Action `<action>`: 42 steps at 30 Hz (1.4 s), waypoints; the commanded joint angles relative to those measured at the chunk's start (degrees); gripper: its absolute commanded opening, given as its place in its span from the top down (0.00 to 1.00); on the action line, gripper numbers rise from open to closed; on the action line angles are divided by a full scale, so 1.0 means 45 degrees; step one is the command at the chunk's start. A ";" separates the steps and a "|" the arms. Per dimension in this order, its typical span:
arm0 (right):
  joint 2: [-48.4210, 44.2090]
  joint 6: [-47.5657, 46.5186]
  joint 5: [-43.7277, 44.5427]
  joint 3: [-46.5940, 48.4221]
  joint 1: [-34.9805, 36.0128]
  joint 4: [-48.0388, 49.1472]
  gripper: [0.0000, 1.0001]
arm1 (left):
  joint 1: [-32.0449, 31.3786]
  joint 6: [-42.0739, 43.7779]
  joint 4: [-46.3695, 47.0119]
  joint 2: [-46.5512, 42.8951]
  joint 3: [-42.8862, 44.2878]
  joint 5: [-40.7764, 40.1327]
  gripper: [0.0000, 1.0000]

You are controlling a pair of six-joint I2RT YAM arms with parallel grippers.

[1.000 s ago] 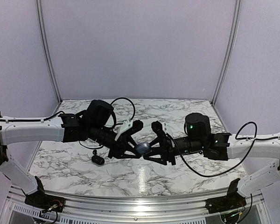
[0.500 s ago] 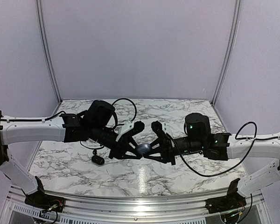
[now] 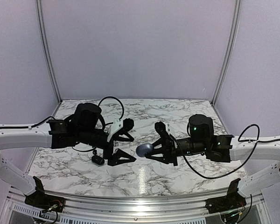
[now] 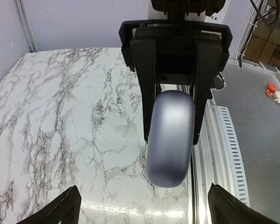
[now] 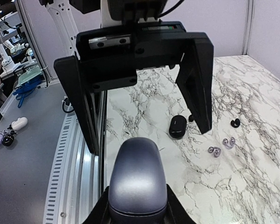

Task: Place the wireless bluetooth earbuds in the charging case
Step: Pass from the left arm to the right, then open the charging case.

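Note:
The silvery-grey oval charging case (image 3: pixel 142 150) hangs above the table's middle, with my right gripper (image 3: pixel 150 150) shut on its end. In the right wrist view the case (image 5: pixel 137 179) fills the bottom between my own fingers. My left gripper (image 3: pixel 130 141) stands open just left of the case, not touching it; its fingertips (image 4: pixel 56 212) flank the case (image 4: pixel 170 137) at a distance. Two silvery earbuds (image 5: pixel 214 150) (image 5: pixel 229 143) and two black earbuds (image 5: pixel 234 122) (image 5: pixel 191 118) lie on the marble. A black case (image 5: pixel 178 126) lies closed beside them.
The black case (image 3: pixel 98 159) rests on the marble under the left arm, near the table's front left. A metal rail (image 3: pixel 140 205) runs along the near edge. Cables loop behind both wrists. Walls close the back and sides.
My left gripper has opened wide, let go of the silvery case and drawn back to the left. The right gripper has tightened on the case and keeps it aloft.

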 commanded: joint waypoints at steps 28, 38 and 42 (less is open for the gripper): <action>-0.0175 -0.0755 -0.0460 -0.0045 0.0145 0.0390 1.00 | 0.0027 -0.2879 0.4483 0.0325 -0.0596 -0.1467 0.01; -0.0365 -0.0898 -0.0761 -0.0082 0.0135 0.0270 1.00 | 0.0305 -0.3267 0.4505 -0.0126 -0.0819 -0.1878 0.01; -0.0335 -0.0907 -0.0804 -0.0092 0.0141 0.0269 1.00 | 0.0322 -0.3234 0.4527 -0.0316 -0.0884 -0.1902 0.01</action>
